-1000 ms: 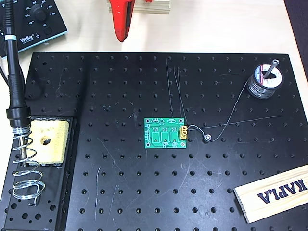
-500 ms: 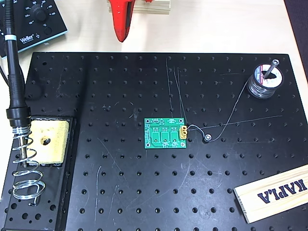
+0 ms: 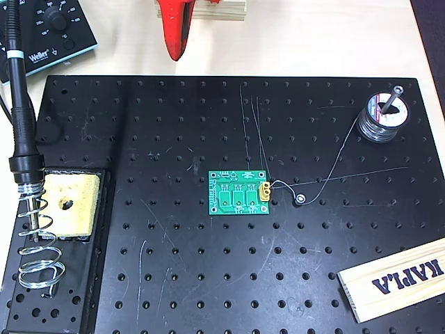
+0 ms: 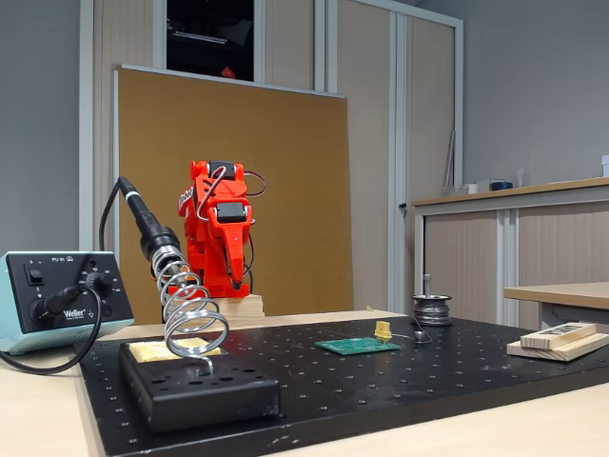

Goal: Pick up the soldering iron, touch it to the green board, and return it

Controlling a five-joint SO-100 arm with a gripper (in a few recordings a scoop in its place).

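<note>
Iron: one soldering iron (image 3: 19,104), we see it parked in the coiled spring holder (image 3: 38,243), left edge overhead.
Board: one green board (image 3: 240,193), flat mid-plate, on the black perforated plate (image 3: 174,125).
Gripper: red gripper (image 3: 175,31) folded at its base, well apart from both; its fingers are closed.
Extras: one yellow sponge (image 3: 69,202), one solder spool (image 3: 380,118), two stacked wooden planks (image 3: 396,278).

Soldering iron (image 4: 143,221) in spring holder (image 4: 190,314), green board (image 4: 357,346) flat, red arm (image 4: 217,238) folded
</note>
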